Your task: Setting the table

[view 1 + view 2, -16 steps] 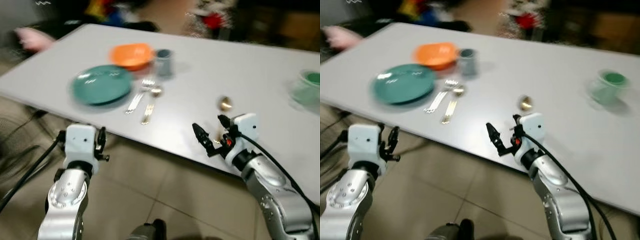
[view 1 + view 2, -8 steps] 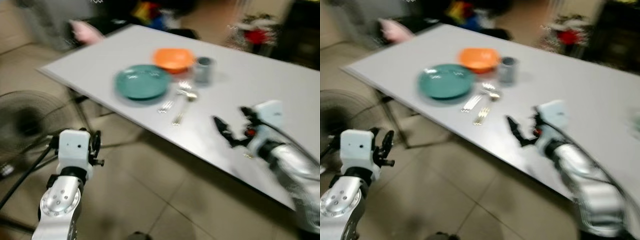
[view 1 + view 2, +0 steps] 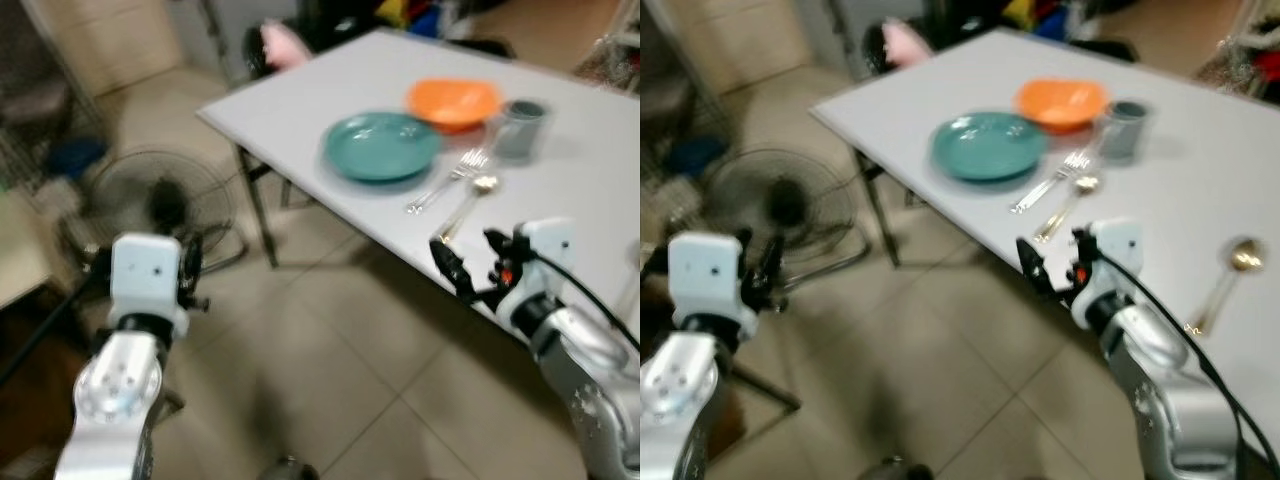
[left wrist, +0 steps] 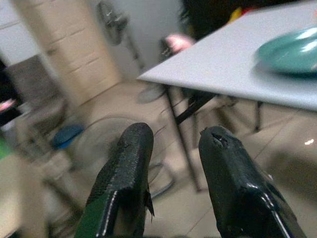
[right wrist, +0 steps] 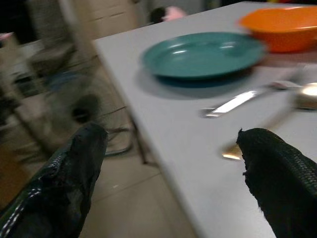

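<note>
The right tool [image 3: 1052, 270] is wide open and holds nothing, just at the near edge of the worktop [image 3: 940, 75]. The fork [image 3: 1048, 182] and spoon [image 3: 1068, 205] lie just ahead of it, long ends pointing towards me, beside the green plate [image 3: 988, 146]. The left tool [image 3: 185, 285] is partly open, empty, over the floor, farther away; I see no writing.

teal plate [image 3: 381, 146] beside orange bowl [image 3: 453, 102] on white table [image 3: 300, 105].

Glossy teal plate [image 3: 989, 146], shiny metal fork [image 3: 1046, 183], matt grey table [image 3: 1200, 130].
</note>
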